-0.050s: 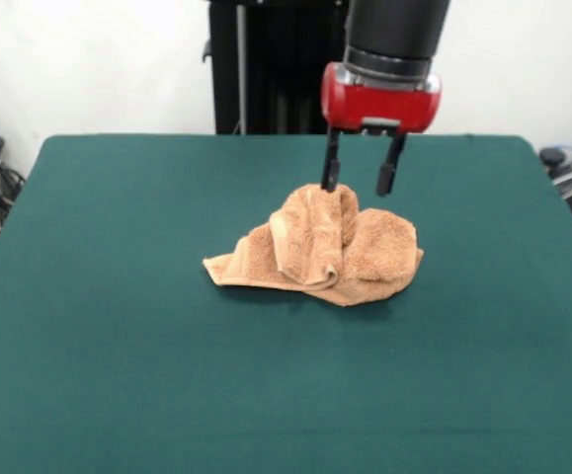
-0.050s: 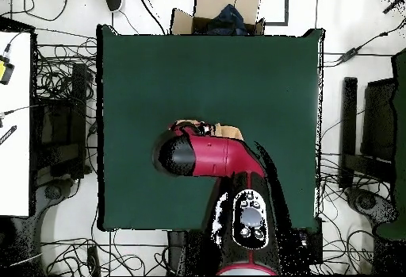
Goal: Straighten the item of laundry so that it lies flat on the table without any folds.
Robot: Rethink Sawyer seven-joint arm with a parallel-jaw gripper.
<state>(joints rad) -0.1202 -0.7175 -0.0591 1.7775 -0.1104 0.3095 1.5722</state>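
1. Towel [image 1: 325,247] lies bunched at centre frame on the green surface [image 1: 118,346], folded over itself in several layers; flattening not achieved.
2. Claw [image 1: 361,176] released, empty, poised just above the towel's top fold.
3. Remaining, by my judgement: the entire unfolding.

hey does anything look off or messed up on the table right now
Yes: the towel sits bunched near the middle of the table, folded over itself in a raised lump rather than flat. The open pincer hangs just above it.
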